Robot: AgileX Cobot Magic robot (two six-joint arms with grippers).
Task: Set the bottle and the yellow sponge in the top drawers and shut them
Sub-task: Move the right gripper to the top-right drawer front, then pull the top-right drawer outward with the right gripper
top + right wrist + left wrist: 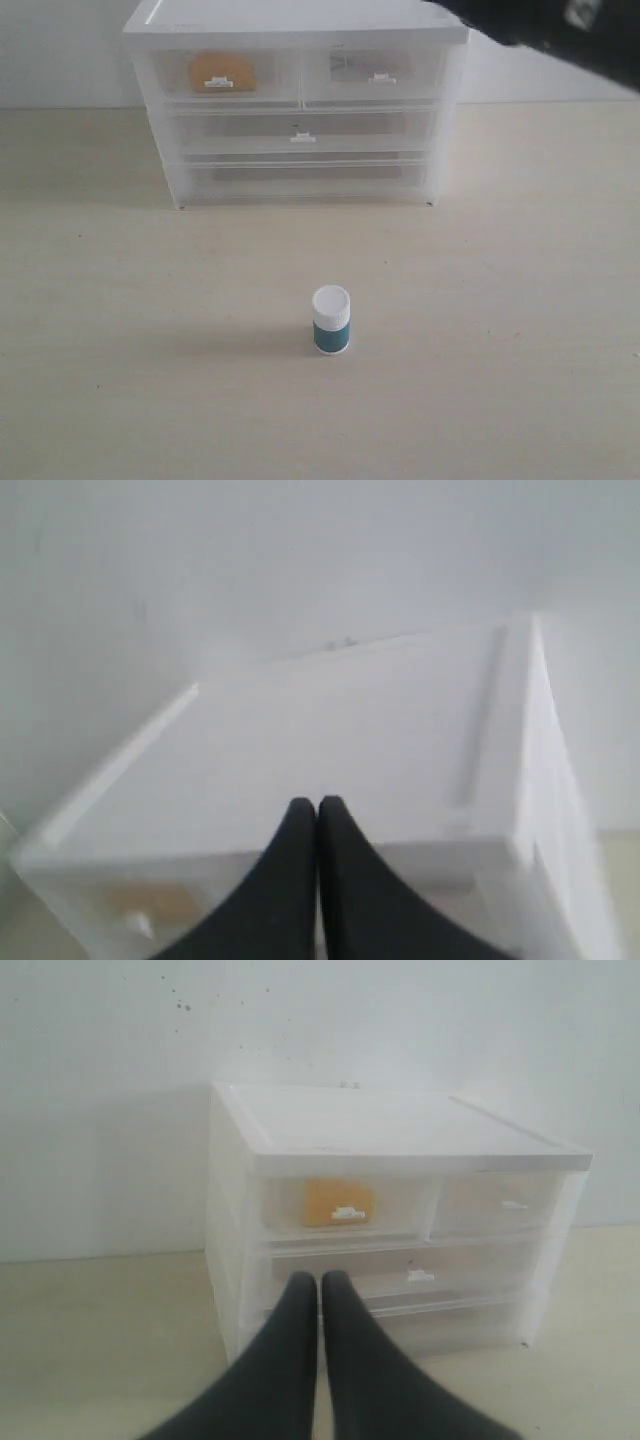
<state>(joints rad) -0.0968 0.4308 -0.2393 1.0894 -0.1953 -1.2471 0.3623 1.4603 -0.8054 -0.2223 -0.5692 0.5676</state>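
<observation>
The bottle [331, 320] stands upright on the table, well in front of the drawer cabinet [296, 25]. Behind the closed front of the top left drawer [222, 72] lies the yellow sponge [222, 71], which also shows in the left wrist view [337, 1202]. The top right drawer [374, 68] is closed too. My left gripper [320, 1280] is shut and empty, held in front of the cabinet and out of the exterior view. My right gripper [316, 805] is shut and empty above the cabinet's top; its dark arm [545, 25] shows at the upper right.
Two full-width drawers [303, 132] below the top pair are closed. A white wall stands close behind the cabinet. Bare tabletop [150, 350] lies around the bottle.
</observation>
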